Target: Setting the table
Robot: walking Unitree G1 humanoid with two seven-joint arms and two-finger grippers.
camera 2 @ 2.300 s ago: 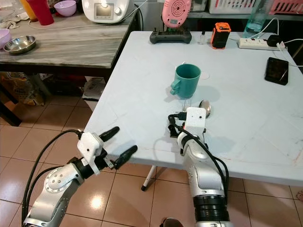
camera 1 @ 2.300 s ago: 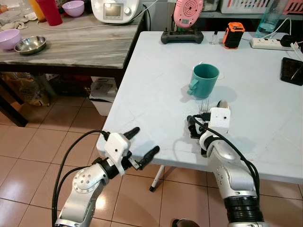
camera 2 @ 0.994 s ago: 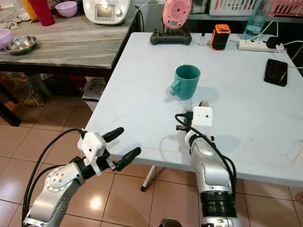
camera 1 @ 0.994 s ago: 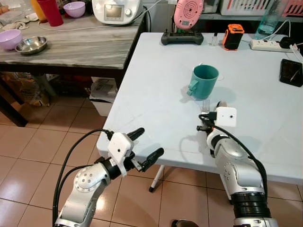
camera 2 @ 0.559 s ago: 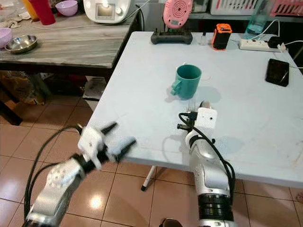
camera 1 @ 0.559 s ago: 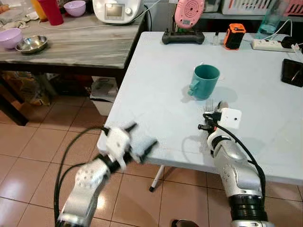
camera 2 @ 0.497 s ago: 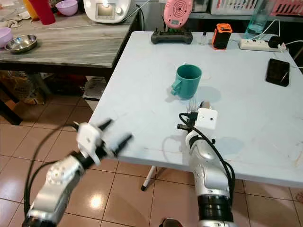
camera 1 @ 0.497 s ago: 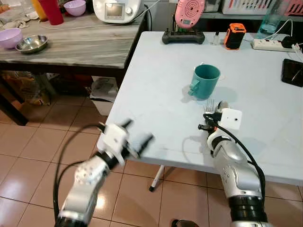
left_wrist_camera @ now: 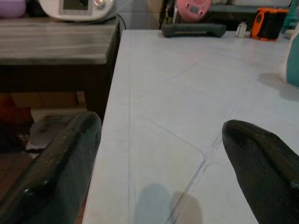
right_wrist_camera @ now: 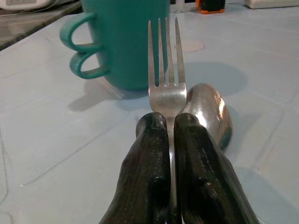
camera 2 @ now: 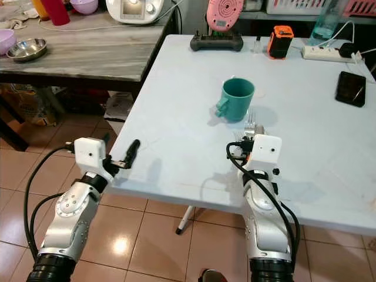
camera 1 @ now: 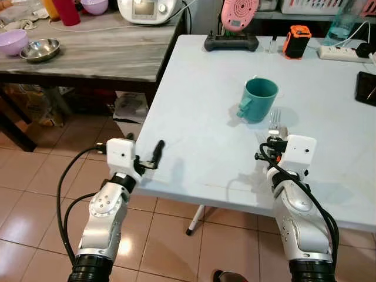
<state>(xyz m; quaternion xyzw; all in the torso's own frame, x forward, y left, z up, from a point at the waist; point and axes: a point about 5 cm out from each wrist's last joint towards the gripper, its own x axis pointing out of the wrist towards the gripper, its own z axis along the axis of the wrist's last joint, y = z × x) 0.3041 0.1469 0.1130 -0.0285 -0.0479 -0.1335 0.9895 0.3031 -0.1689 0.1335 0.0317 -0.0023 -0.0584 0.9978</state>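
Observation:
A teal mug [camera 1: 260,100] stands upright in the middle of the white table [camera 1: 194,111]. Just in front of it my right gripper [right_wrist_camera: 170,122] is shut on the handle of a steel fork [right_wrist_camera: 166,79], whose tines point toward the mug [right_wrist_camera: 126,42]. A spoon [right_wrist_camera: 209,109] shows right beside the fork; whether it is also held I cannot tell. From the head camera, the fork [camera 1: 274,120] sticks out past my right wrist. My left gripper [left_wrist_camera: 159,158] is open at the table's near left edge, its fingers [camera 1: 157,150] level with the tabletop and holding nothing.
At the table's far side sit a black controller [camera 1: 231,42], a pink device [camera 1: 239,13], an orange gadget [camera 1: 299,41], a power strip [camera 1: 343,53] and a phone [camera 1: 367,88]. A wooden side table [camera 1: 100,59] to the left holds a steel bowl [camera 1: 39,49] and a purple bowl [camera 1: 13,41].
My left arm has swung round and now points across the tabletop. My right gripper, still holding the fork, has shifted slightly right. The camera has also moved.

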